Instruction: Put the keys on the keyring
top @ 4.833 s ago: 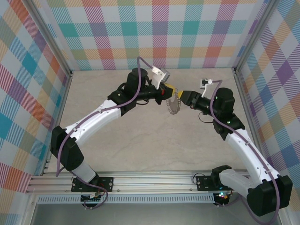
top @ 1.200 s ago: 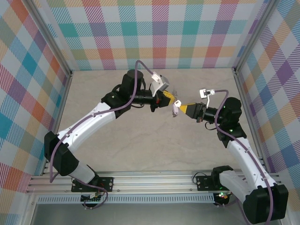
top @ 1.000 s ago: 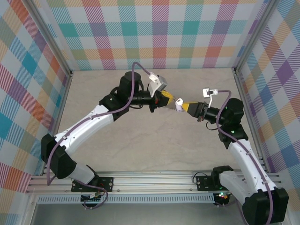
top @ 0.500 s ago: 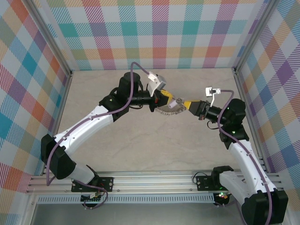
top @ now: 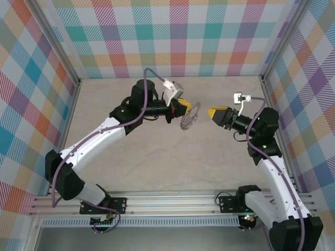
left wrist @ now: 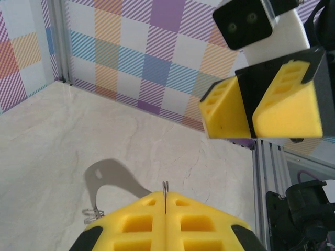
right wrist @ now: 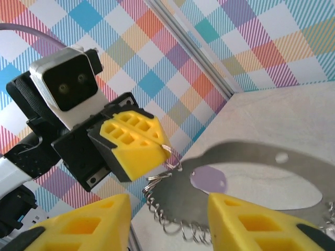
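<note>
Closest to us, in the right wrist view, the right claw (right wrist: 168, 205) stands open. Its two yellow fingers (right wrist: 99, 219) are well apart and nothing sits between them. It holds nothing.

Just past those fingers hangs the keyring (right wrist: 172, 222). It is a grey loop with a knobbly edge made of little links. It hangs in the air above the worktop (right wrist: 303, 120) and does not touch it. Beside the small rings at the top of the loop we see a pale purple patch on the loop itself.

A bit farther is the left claw (right wrist: 159, 145). It is clenched on a thin bit of wire at the top of the keyring, and the whole loop dangles below its tip. So the keyring is in the left claw and near the right claw, with a gap between them.

We think the keyring is light and floppy. It will likely swing and sag when pushed, so it is best held by the top wire. The key looks light, hard and smooth, and so small it could slip. We would pinch it by its flat purple head, right at the fingertips.

Farthest back is the checked wall (right wrist: 157, 31).
</note>
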